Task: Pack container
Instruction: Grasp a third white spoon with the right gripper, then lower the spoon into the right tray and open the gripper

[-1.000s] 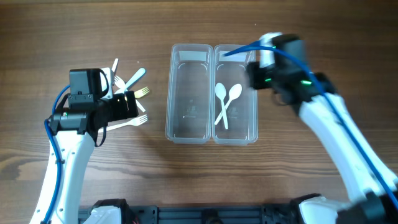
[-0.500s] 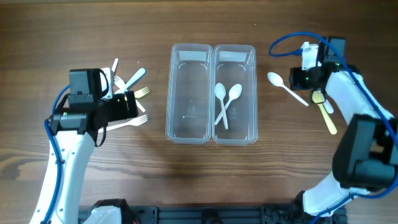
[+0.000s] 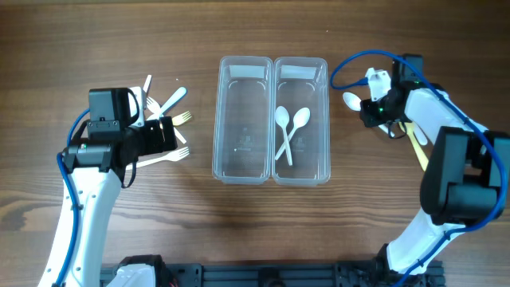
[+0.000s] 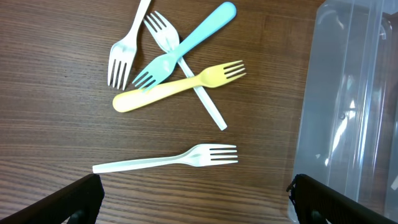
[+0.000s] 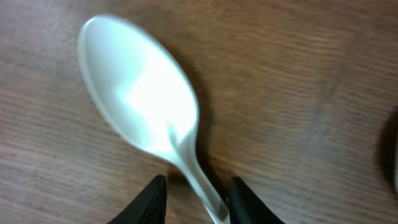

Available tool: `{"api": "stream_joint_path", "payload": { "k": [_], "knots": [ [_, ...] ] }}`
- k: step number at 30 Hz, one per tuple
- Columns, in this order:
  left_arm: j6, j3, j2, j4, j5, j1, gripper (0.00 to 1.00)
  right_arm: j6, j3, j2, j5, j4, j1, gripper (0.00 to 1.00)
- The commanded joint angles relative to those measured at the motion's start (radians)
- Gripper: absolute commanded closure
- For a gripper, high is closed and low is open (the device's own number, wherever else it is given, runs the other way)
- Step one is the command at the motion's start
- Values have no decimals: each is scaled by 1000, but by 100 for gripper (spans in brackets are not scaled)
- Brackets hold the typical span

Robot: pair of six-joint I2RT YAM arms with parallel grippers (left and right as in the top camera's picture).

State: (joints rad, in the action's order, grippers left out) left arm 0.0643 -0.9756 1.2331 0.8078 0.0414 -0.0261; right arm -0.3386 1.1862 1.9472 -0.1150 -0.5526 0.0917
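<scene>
The right jaws stand narrow astride the neck of the white spoon (image 5: 140, 106), not yet pinching. Best to close squarely there, then lift straight. The left jaws gape wide.

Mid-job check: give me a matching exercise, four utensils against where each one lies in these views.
Things:
1. yellow fork
2. lone white fork
3. crossed white spoons
4. white spoon

Places:
A. in the container's right compartment
B. on the table, handle between the right gripper's jaws
C. in the fork pile
D. on the table, apart from the pile, nearest the left gripper

Pairs: 1-C; 2-D; 3-A; 4-B
</scene>
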Motion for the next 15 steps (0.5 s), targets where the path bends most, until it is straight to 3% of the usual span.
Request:
{"api": "stream_joint_path", "payload": {
  "k": [1, 5, 6, 9, 12, 15],
  "knots": [
    [-12, -17, 3, -3, -10, 2, 0, 3, -10, 13, 95, -37, -57, 67],
    [-12, -17, 3, -3, -10, 2, 0, 42, -10, 13, 122, -61, -61, 80],
    [-12, -17, 3, -3, -10, 2, 0, 55, -10, 13, 122, -63, -61, 88],
    [-12, -17, 3, -3, -10, 2, 0, 136, -5, 12, 115, -68, -61, 95],
    [-12, -17, 3, -3, -10, 2, 0, 238, 75, -14, 66, -140, -62, 96],
    [-12, -17, 3, -3, -10, 2, 0, 308, 240, -81, -108, -286, -62, 96]
  ]
}}
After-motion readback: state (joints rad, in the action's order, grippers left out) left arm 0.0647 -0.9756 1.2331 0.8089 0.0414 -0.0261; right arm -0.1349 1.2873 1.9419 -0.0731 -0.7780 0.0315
